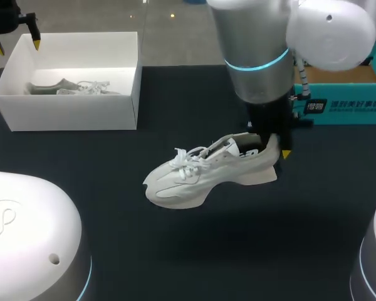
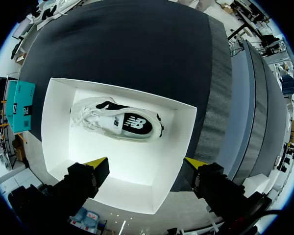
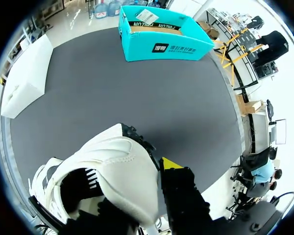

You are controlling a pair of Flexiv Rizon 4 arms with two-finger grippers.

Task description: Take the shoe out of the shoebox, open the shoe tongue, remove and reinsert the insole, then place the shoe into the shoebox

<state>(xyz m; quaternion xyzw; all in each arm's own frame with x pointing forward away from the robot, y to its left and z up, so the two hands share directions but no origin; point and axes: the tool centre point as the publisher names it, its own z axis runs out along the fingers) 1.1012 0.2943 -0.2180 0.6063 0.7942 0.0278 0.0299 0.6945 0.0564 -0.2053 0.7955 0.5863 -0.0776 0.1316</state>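
Two shoes (image 1: pixel 207 175), matt white cloth and mesh; shoebox (image 1: pixel 69 113) at ten o'clock, smooth matt card; table (image 1: pixel 238 251), dark matt cloth.

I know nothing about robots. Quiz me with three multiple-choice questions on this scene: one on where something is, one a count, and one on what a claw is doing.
1. The left claw above the white shoebox is:
A) open and empty
B) shut on a shoe
C) shut on the box's wall

2. Shoes in view:
A) one
B) two
C) four

3. The held shoe at the right claw is:
A) inside the shoebox
B) over the dark table, outside the shoebox
C) on top of the left arm

Answers:
1 A: its yellow tips stand wide apart and touch nothing.
2 B: the boxed shoe plus the held one.
3 B: the head view shows it mid-table, with its heel in the claw.
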